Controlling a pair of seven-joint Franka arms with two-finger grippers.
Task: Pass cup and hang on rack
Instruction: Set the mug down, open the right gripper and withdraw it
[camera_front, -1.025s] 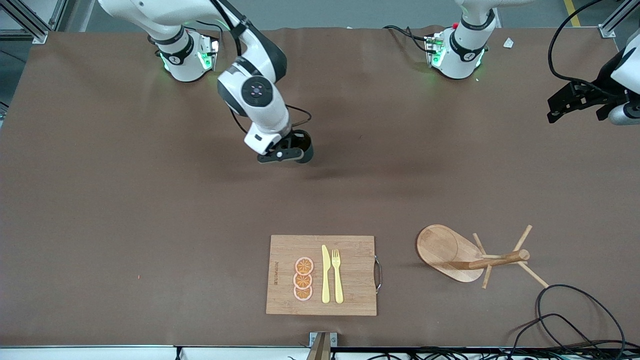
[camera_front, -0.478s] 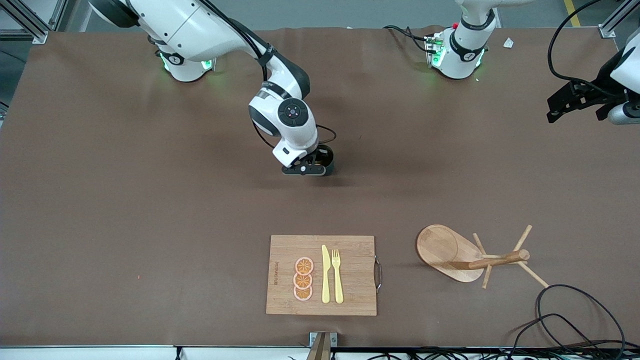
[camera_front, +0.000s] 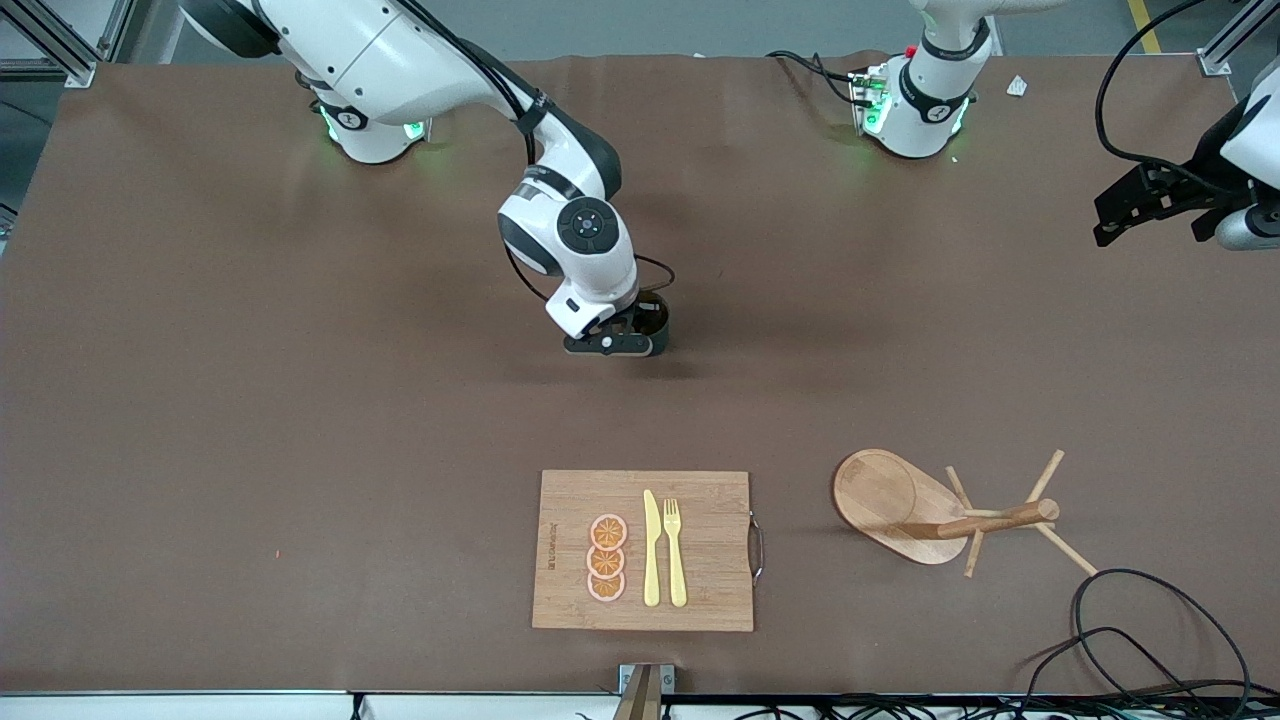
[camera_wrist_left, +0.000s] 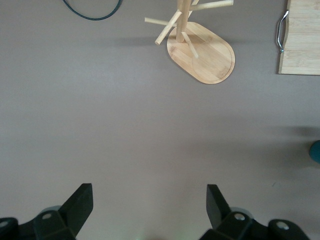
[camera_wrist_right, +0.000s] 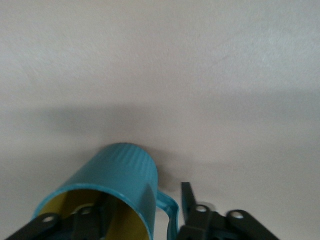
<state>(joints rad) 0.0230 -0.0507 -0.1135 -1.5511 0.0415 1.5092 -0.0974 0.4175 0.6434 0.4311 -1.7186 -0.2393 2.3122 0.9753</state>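
Front view: right tool (camera_front: 618, 338) is low over the middle of the surface (camera_front: 250, 400), with the cup (camera_front: 652, 312) in it, mostly hidden by the wrist, so the grip can't be read here. The rack (camera_front: 935, 512) stands toward the left arm's end, nearer the front camera than the right tool. Beside it, the cutting board (camera_front: 645, 550) carries three orange slices (camera_front: 606, 558), a yellow knife (camera_front: 651, 548) and a fork (camera_front: 675, 551). The left tool (camera_front: 1130, 205) waits high over the surface edge at its own end. A black cable (camera_front: 1150, 620) loops near the rack.

Left wrist view: left tool (camera_wrist_left: 150, 207) has its fingers (camera_wrist_left: 80, 205) spread wide, nothing between them, bare surface under. The rack (camera_wrist_left: 202, 50) shows upright on its oval base, the board's handled edge (camera_wrist_left: 300, 37) beside it; a sliver of teal, the cup (camera_wrist_left: 315, 151), at the frame edge.

Right wrist view: only this one shows the grip. The right tool (camera_wrist_right: 145, 215) is opening to release the cup (camera_wrist_right: 115, 185), one finger (camera_wrist_right: 92, 220) inside the yellow interior, the other outside by the handle, no longer pinching the wall. Whether the cup's bottom touches the surface can't be told.
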